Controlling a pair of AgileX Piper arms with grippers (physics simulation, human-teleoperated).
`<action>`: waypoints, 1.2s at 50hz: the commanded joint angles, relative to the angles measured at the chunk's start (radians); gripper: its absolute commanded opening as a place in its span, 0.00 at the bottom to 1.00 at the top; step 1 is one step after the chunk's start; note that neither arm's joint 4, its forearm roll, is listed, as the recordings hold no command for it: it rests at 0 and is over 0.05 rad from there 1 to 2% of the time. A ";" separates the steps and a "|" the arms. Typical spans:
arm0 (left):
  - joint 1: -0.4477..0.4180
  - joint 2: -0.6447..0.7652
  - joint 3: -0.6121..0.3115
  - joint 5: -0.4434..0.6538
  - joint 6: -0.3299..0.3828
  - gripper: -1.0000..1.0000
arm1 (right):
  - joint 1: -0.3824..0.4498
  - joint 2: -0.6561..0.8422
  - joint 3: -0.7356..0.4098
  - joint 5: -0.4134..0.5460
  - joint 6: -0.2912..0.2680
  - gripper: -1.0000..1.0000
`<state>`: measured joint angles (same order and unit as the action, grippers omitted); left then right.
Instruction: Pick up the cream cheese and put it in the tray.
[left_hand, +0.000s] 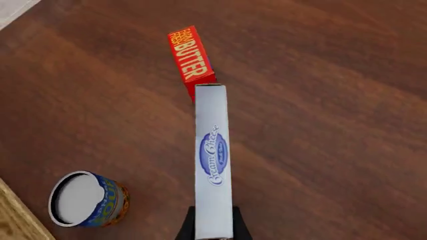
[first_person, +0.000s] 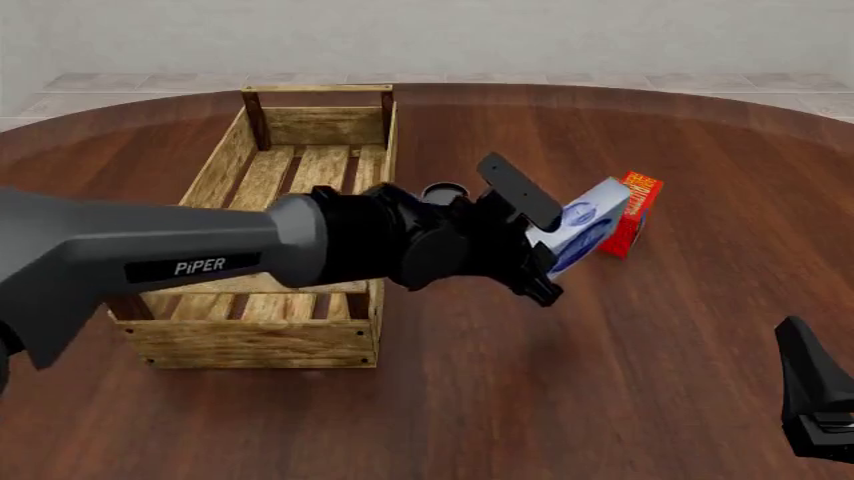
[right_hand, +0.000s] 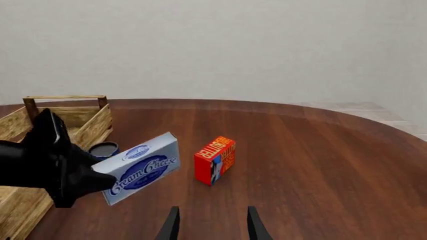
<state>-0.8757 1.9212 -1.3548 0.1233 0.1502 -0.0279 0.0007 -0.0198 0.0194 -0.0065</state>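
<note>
Blue can (left_hand: 87, 200) (both wrist views)

— Inspector: Colours, please.
— Operator: I read the cream cheese (right_hand: 141, 168) as pale blue-white, dark blue oval, white script. Butter box (right_hand: 215, 160): red, yellow lettering. Can (left_hand: 88, 199): blue and orange label, white top.
— Inspector: Woodwork?
— Operator: I see the tray (first_person: 244, 342) in light slats, the table (first_person: 667, 350) dark reddish-brown, grained.
</note>
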 joint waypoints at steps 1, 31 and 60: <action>0.035 -0.073 0.031 -0.018 0.009 0.00 | -0.001 0.000 0.000 0.000 0.001 1.00; 0.114 -0.243 0.210 -0.097 -0.005 0.00 | 0.001 0.000 0.000 0.001 0.001 1.00; 0.196 -0.344 0.264 -0.092 0.021 0.00 | 0.005 0.000 -0.001 -0.004 -0.008 1.00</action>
<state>-0.7124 1.6125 -1.0956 0.0287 0.1572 -0.0251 0.0007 -0.0199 0.0192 -0.0088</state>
